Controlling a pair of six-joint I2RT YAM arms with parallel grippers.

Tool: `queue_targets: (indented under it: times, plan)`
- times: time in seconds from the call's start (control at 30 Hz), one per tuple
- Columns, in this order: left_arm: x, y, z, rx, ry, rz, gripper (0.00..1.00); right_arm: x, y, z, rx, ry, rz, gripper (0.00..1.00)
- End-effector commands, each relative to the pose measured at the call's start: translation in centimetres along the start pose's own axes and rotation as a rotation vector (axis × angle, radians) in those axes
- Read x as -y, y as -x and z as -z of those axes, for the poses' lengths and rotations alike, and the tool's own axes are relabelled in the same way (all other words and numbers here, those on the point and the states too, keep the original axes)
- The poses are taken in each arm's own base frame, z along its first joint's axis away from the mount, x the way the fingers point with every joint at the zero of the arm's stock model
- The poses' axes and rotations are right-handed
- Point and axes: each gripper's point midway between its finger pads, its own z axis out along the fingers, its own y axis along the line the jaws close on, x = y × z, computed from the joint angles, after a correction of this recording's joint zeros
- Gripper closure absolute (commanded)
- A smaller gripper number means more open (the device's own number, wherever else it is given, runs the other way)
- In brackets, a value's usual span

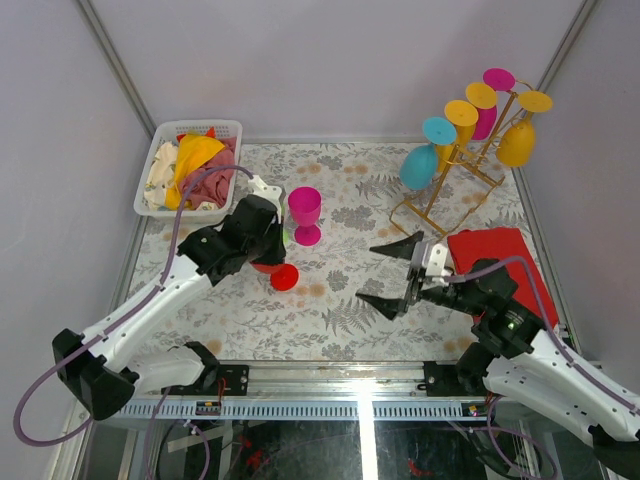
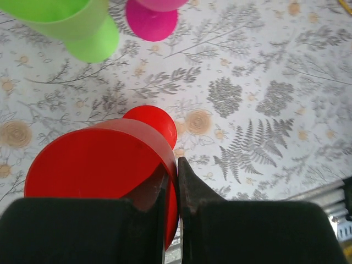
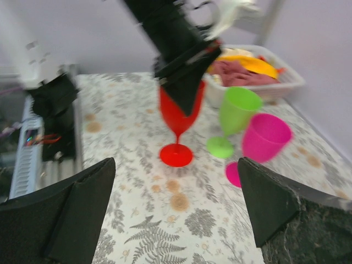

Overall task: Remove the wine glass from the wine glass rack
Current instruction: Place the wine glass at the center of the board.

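Observation:
The gold wire wine glass rack stands at the back right and holds several upside-down glasses, among them a teal one, yellow ones and a magenta one. My left gripper is shut on the rim of a red wine glass. The glass is upright, with its foot down at the table left of centre. My right gripper is open and empty at mid table, pointing at the red glass and away from the rack.
A pink glass and a green glass stand upright just behind the red one. A white slatted basket of cloths sits at the back left. A red cloth lies at the right.

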Motion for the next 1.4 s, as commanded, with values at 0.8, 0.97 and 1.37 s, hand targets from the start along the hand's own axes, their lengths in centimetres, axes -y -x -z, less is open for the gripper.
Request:
queue_targets:
  times: [0.8, 0.97, 1.37]
  plan:
    - [-4.1, 2.3, -6.6, 0.106, 0.311, 0.085, 1.00, 11.2, 0.7, 1.2, -0.085, -0.643, -0.188, 0.01]
    - [-4.1, 2.4, -7.5, 0.085, 0.325, 0.063, 1.00, 11.2, -0.2, 1.0, -0.125, -0.643, -0.194, 0.01]
    - [-4.1, 2.5, -8.5, 0.065, 0.336, 0.036, 0.95, 11.0, -0.5, 1.2, -0.142, -0.639, -0.200, 0.01]
